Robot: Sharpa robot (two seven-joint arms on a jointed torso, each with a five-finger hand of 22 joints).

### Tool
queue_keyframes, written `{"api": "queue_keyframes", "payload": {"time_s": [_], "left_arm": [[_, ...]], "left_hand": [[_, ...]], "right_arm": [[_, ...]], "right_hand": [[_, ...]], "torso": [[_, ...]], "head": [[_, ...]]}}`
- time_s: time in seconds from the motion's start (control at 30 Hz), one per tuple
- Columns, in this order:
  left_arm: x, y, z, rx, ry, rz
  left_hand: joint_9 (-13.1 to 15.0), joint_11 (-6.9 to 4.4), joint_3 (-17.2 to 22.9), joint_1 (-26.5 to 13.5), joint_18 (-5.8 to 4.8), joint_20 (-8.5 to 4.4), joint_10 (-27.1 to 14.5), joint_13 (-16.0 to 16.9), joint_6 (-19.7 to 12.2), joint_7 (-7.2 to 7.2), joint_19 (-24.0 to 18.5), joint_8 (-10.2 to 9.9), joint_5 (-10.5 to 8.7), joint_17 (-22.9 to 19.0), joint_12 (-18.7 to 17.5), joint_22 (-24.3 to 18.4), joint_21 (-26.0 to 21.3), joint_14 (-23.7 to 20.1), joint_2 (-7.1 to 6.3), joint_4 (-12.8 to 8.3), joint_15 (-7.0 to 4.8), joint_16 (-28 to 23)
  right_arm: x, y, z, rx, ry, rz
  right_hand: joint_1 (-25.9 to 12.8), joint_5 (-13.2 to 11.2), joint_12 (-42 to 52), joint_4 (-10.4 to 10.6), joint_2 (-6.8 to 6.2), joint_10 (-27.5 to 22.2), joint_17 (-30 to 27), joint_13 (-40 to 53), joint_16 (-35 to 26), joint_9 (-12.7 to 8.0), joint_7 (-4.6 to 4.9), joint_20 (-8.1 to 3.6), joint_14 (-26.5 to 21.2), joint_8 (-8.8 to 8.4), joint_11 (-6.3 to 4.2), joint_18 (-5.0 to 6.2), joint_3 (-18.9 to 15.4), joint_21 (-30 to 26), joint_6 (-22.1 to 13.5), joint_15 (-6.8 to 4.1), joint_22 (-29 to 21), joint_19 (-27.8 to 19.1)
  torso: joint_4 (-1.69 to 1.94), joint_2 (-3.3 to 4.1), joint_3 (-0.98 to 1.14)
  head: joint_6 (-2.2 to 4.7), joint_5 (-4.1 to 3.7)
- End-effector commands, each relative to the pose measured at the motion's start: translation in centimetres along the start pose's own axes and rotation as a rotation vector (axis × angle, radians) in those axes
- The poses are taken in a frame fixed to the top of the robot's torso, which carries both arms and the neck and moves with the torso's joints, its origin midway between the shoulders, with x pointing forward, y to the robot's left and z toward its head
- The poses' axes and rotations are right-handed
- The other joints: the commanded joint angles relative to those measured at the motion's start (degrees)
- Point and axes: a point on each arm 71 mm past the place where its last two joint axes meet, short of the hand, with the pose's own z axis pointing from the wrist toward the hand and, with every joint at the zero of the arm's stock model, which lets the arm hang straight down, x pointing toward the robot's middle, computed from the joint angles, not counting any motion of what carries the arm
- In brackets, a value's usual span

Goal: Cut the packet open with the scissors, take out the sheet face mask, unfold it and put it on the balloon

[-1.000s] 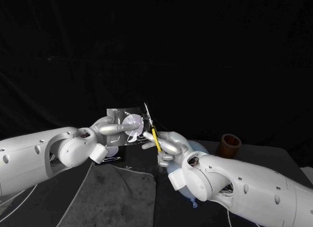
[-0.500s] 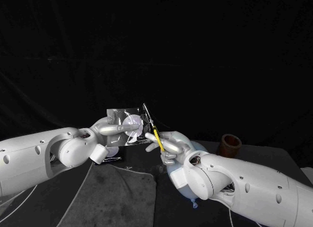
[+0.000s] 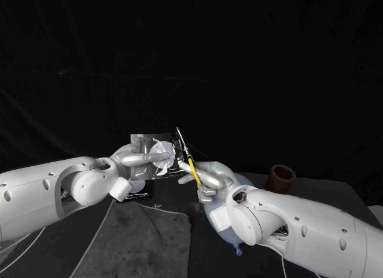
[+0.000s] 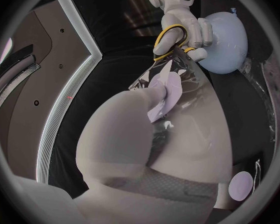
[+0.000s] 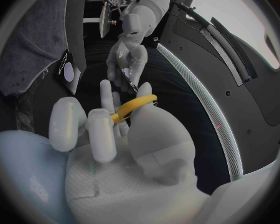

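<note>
My left hand (image 3: 140, 159) has its fingers closed on the packet (image 3: 155, 152), held upright above the bench. My right hand (image 3: 208, 178) grips the yellow-handled scissors (image 3: 186, 155), fingers through the loops, blades up along the packet's near edge. The balloon (image 4: 224, 42) lies below my right arm.

clear packet (image 3: 151, 152) upright, yellow-handled scissors (image 3: 188, 159) at its edge, seemingly touching; pale-blue balloon (image 4: 226, 44) nearby

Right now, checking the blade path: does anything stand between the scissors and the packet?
Nothing visible. The scissors in the right hand meet the edge of the packet held by the left hand.
</note>
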Motion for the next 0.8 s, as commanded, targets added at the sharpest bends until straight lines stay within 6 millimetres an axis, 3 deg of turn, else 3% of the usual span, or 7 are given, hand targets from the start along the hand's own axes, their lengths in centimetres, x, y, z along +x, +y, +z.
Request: {"api": "queue_keyframes", "payload": {"time_s": [0.03,0.17,0.6,0.67,0.77,0.8], "left_arm": [[0.18,-0.03,0.04,0.004,0.011,0.003],[0.15,-0.02,0.03,0.004,0.01,0.004],[-0.03,0.01,0.02,0.002,0.005,0.015],[-0.04,0.02,0.03,0.002,0.005,0.019],[-0.04,0.03,0.05,0.001,0.006,0.025],[-0.04,0.03,0.05,0.001,0.006,0.026]], "left_hand": [[1.23,0.1,0.02,-0.19,1.11,-0.17,0.42,-0.02,0.15,0.31,0.28,0.2,0.2,0.05,-0.14,-0.03,0.3,0.12,0.45,-0.23,-0.33,-0.34],[1.23,0.1,0.02,-0.19,1.11,-0.17,0.42,-0.02,0.15,0.31,0.28,0.2,0.2,0.05,-0.14,-0.03,0.3,0.12,0.45,-0.23,-0.33,-0.34],[1.23,0.1,0.02,-0.19,1.11,-0.17,0.42,-0.02,0.15,0.31,0.28,0.2,0.2,0.05,-0.14,-0.03,0.3,0.12,0.45,-0.23,-0.33,-0.34],[1.23,0.1,0.02,-0.19,1.11,-0.17,0.42,-0.02,0.15,0.31,0.28,0.2,0.2,0.05,-0.14,-0.03,0.3,0.12,0.45,-0.23,-0.33,-0.34],[1.23,0.1,0.02,-0.19,1.11,-0.17,0.42,-0.02,0.15,0.31,0.28,0.2,0.2,0.05,-0.14,-0.03,0.3,0.12,0.45,-0.23,-0.33,-0.34],[1.23,0.1,0.02,-0.19,1.11,-0.17,0.42,-0.02,0.15,0.31,0.28,0.2,0.2,0.05,-0.14,-0.03,0.3,0.12,0.45,-0.23,-0.33,-0.34]], "right_arm": [[0.21,0.37,0.05,-0.029,0.025,-0.008],[0.24,0.35,0.13,-0.027,0.029,-0.008],[0.09,0.77,0.65,-0.018,0.035,-0.015],[0.01,0.89,0.75,-0.016,0.033,-0.017],[-0.16,1.01,0.86,-0.007,0.024,-0.021],[-0.22,1.02,0.88,-0.005,0.02,-0.022]], "right_hand": [[-0.71,-0.24,-1.39,-0.35,-0.4,-2.03,-1.47,-0.89,-0.46,-0.1,1.92,0.85,-0.06,-1.28,0.91,1.23,-1.38,-2.02,-1.55,0.92,3.5,-1.66],[-1.09,-0.23,-2.05,-0.35,-0.55,-2.99,-2.54,-1.61,-0.73,0.01,2.43,1.52,-0.68,-2.04,1.42,1.62,-1.38,-3.29,-2.35,1.41,2.7,-2.71],[-1.19,-0.22,-2.16,-0.33,-0.47,-3.1,-2.31,-1.88,-0.63,0.13,2.53,1.73,-0.68,-2.18,1.51,1.55,-1.3,-2.9,-2.38,1.54,2.9,-2.45],[-1.04,-0.23,-1.84,-0.48,-0.28,-2.39,-1.97,-1.98,-0.44,0.34,2.37,1.81,-0.5,-2.05,1.36,1.42,-1.21,-2.15,-1.87,1.46,3.29,-1.88],[-0.24,-0.21,0.5,-1.16,0.62,2.44,0.46,-1.42,0.43,1.25,0.86,1.11,0.64,-0.64,-0.11,0.77,-0.9,0.9,1.74,0.33,4.96,0.48],[-0.19,-0.19,0.66,-1.21,0.69,2.78,0.61,-1.36,0.48,1.31,0.74,1.02,0.71,-0.54,-0.23,0.72,-0.89,1.1,2.0,0.23,5.06,0.63]], "torso": [[0.04,0.0,-0.01],[0.02,-0.01,-0.03],[0.05,-0.02,-0.05],[0.03,-0.03,-0.04],[0.01,-0.01,-0.02],[0.0,-0.01,-0.02]], "head": [[0.07,0.0],[0.14,-0.04],[0.23,-0.14],[0.18,-0.11],[0.18,-0.07],[0.18,-0.1]]}}
